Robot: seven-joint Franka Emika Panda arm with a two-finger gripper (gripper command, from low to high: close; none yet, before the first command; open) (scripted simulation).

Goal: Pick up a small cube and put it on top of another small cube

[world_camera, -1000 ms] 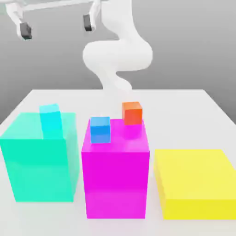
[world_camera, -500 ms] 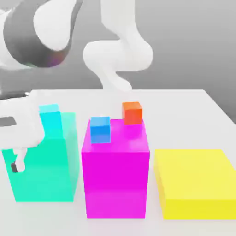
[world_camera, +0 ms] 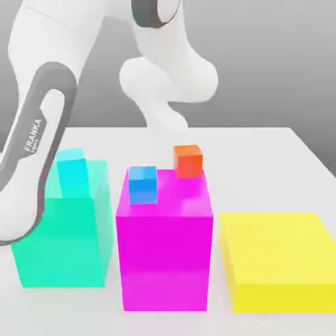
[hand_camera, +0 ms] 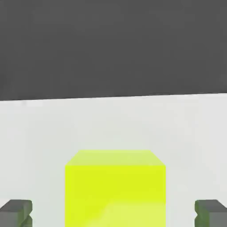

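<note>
"What do you see from over there, in the exterior view?"

"The arm (world_camera: 49,125) reaches down at the exterior view's left, in front of part of the green block (world_camera: 62,243). A cyan cube (world_camera: 72,172) sits on that one. The pink block (world_camera: 165,262) carries a blue cube (world_camera: 143,185) near its front and an orange cube (world_camera: 188,161) farther back; its flat top keeps them both level. The yellow slab (world_camera: 279,246) lies flat on the bench (world_camera: 256,157)."

"And up close, in the hand view?"

"There's the lime cube (hand_camera: 115,190), between the jaws (hand_camera: 113,213). They're apart, a gap on either side, so nothing's clamped."

"Why line up like that?"

"To squeeze it evenly, I'd say. Closing on it looks like the next step, then lifting. It could twist if one side touched first."

"And which cube will it go on?"

"Can't tell from here."
</note>
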